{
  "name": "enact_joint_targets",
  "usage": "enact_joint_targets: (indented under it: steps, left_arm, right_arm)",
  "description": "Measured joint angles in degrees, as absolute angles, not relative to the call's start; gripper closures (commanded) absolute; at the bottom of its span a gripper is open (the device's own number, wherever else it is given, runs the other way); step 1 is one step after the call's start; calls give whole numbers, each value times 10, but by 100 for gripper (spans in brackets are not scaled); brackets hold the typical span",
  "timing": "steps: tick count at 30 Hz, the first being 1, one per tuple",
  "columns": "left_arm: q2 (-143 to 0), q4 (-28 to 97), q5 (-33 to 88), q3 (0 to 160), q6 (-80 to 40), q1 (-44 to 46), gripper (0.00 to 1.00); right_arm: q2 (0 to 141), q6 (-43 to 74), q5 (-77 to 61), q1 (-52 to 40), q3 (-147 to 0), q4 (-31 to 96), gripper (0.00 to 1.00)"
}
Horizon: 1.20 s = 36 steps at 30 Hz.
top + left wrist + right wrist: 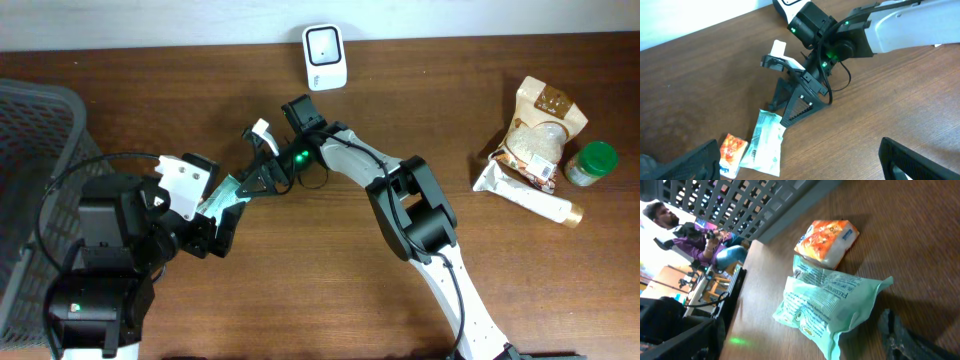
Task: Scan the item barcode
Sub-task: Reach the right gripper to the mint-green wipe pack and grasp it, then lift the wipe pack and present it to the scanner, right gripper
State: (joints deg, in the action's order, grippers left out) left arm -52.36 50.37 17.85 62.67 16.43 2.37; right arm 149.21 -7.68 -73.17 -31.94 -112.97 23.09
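Packets: one green pouch (765, 145), one orange packet (732, 150) | scanner (325, 57): one | left jaws, right jaws: spread, empty

A brown wood-grain table (300, 290) fills the scene under even light. A plain white wall (150, 20) runs along the table's far edge. A grey lattice basket (30, 130) stands at the table's left end. Past the table there, a person (702, 247) sits in a bright room.
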Motion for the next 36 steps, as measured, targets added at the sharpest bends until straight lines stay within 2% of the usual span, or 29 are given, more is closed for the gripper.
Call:
enact_joint_targets:
  steps: [2, 5, 6, 7, 11, 16, 20, 23, 28, 29, 32, 36]
  left_arm:
    - [-524, 503, 179, 627, 164, 24, 1]
    - [-524, 503, 178, 627, 164, 24, 1]
    - [-524, 503, 178, 627, 164, 24, 1]
    - [-524, 503, 178, 627, 164, 24, 1]
    - [-524, 503, 178, 627, 164, 24, 1]
    - [-524, 503, 178, 627, 164, 24, 1]
    - [-524, 503, 178, 627, 164, 24, 1]
    - [-524, 504, 178, 627, 164, 24, 1]
    - [-524, 504, 178, 627, 164, 24, 1]
    - [-524, 504, 178, 627, 164, 24, 1]
    - [-524, 504, 178, 627, 164, 24, 1]
    - [-524, 503, 178, 627, 164, 24, 1]
  right_arm:
    - [1492, -77, -707, -321, -1135, 255, 21]
    - [1486, -77, -623, -337, -1139, 272, 26]
    - [1484, -77, -596, -346, -1142, 270, 32]
    - [1481, -77, -571, -355, -1144, 267, 34]
    - [1476, -75, -486, -385, -1149, 260, 76]
    - [1476, -61, -479, -385, -1147, 268, 96]
    - [1476, -40, -484, -379, -1157, 292, 96]
    - [1477, -32, -496, -349, -1181, 387, 96]
    - [1450, -61, -474, -189, -1217, 588, 96]
    - [1407, -67, -459, -129, -1217, 613, 96]
    - [1287, -75, -445, -53, -1220, 627, 96]
    - [1154, -91, -403, -33, -1229, 631, 96]
